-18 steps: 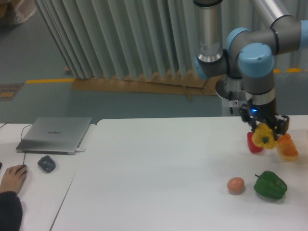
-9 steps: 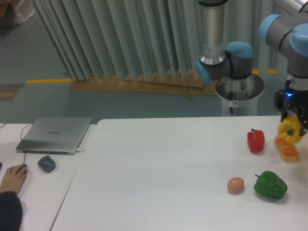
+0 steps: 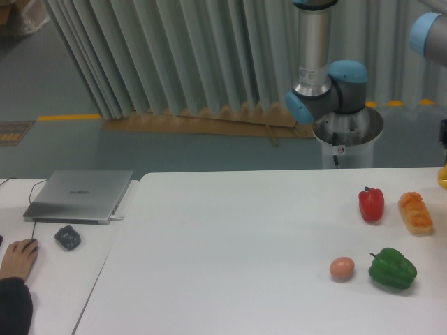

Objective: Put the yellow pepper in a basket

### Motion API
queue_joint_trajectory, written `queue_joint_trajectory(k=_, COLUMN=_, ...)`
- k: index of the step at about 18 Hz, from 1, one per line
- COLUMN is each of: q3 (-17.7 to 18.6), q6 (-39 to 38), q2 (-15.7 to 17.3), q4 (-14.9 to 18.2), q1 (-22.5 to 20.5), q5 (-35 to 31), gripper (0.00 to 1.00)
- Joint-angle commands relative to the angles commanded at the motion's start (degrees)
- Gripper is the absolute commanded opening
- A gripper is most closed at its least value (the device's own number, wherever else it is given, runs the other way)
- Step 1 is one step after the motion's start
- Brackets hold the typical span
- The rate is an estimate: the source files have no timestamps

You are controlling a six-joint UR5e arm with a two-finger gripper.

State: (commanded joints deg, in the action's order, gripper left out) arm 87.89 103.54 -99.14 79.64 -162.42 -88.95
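a pale pleated curtain (image 3: 174,56) hangs behind a white tabletop (image 3: 230,244), with a strip of brown cardboard (image 3: 195,124) lying on the floor along its foot. the arm's grey column and blue-capped joint (image 3: 328,80) rise at the back right, above a round metal base (image 3: 347,132).

at the very right edge of the view, a sliver of the yellow pepper (image 3: 443,176) shows above the tabletop, with a dark bit of the end effector (image 3: 443,132) just over it (nearly all of both is cut off by the frame). whether the end effector is closed around the pepper cannot be told from what shows.

on the tabletop, a red pepper (image 3: 371,204) stands upright near the right side, with an orange lumpy item (image 3: 415,213) just beside it. nearer the front lie a green pepper (image 3: 392,269) and, close to its left, a small pinkish egg-shaped thing (image 3: 342,268).

at the left sits a closed silver laptop (image 3: 78,195), a dark mouse (image 3: 68,237) in front of it, and a person's hand (image 3: 19,257) rests near the edge.
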Motion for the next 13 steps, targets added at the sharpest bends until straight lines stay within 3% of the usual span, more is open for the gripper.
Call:
queue_joint_trajectory(k=3, q3=-0.3, q6=-0.9, q2=-1.8, q4=-1.1, q1=-0.7, q5=0.0, gripper=0.52)
queue_joint_trajectory(k=13, q3=-0.2, q6=-0.2, q2=-9.8, q4=-10.5, q1=-3.2, q5=-0.4, gripper=0.52)
